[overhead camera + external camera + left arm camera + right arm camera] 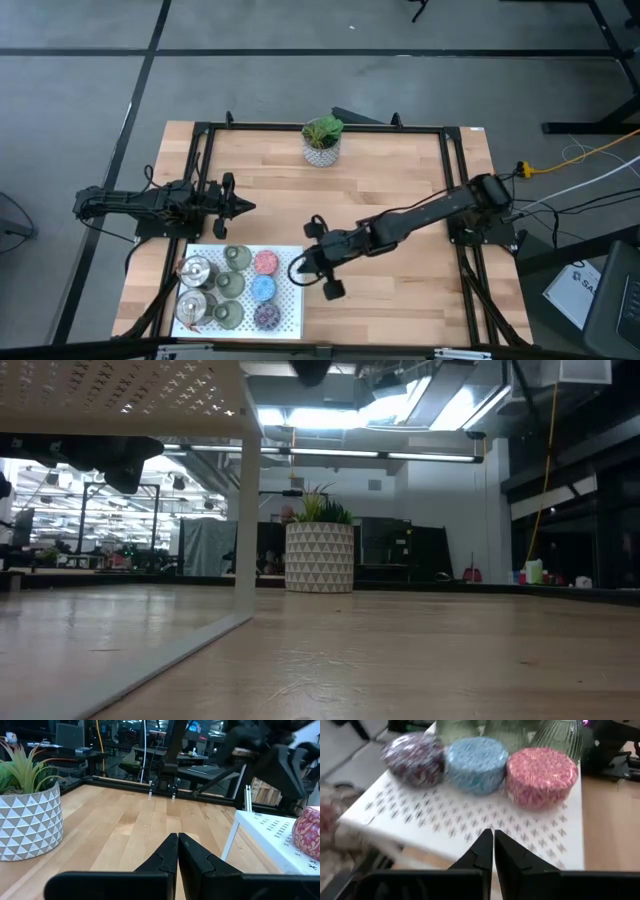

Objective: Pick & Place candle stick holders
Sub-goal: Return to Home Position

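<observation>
We log 8 holders (229,286) upright on shelf (292,315), round, no long axis; pink (541,775), blue (476,764), purple (415,757) just ahead of R gripper (493,836), closed, empty. L gripper (177,839) closed, apart.

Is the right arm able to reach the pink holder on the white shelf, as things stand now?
Probably yes. The right gripper, shut, hangs at the edge of the shelf, and the pink holder stands in the nearest column with only bare shelf between. It must open first.
</observation>
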You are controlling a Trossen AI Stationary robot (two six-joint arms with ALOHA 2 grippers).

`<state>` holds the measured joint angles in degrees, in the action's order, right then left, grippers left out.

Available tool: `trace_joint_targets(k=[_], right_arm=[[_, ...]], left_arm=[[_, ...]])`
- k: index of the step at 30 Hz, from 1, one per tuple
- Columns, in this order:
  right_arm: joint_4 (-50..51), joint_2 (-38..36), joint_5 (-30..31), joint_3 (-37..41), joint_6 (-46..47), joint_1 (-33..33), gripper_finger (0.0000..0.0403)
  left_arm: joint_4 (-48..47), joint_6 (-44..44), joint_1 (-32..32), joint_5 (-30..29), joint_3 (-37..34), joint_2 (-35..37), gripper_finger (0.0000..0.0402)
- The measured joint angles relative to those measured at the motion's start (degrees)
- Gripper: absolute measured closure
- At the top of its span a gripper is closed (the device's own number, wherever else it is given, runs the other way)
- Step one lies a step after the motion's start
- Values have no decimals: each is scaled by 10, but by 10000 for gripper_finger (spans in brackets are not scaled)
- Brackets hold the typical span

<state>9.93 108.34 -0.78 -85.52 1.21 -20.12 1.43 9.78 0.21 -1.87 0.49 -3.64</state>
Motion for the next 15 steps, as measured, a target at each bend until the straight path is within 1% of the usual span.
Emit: trace_joint_targets(k=[2, 6, 9, 11, 15], right_arm=[[46, -22, 4, 0, -8, -1, 383], [113, -73, 50, 0, -19, -9, 383], [154, -110, 80, 0, -46, -23, 383], [174, -133, 85, 11, -81, -34, 383], [197, -184, 83, 61, -138, -56, 383]], left_arm=[[0, 0, 0, 0, 0, 0, 395], [0, 0, 0, 0, 0, 0, 395], [1, 0, 0, 0, 0, 0, 396], [-1, 0, 0, 0, 0, 0, 395], [-2, 0, 0, 0, 0, -2, 396]])
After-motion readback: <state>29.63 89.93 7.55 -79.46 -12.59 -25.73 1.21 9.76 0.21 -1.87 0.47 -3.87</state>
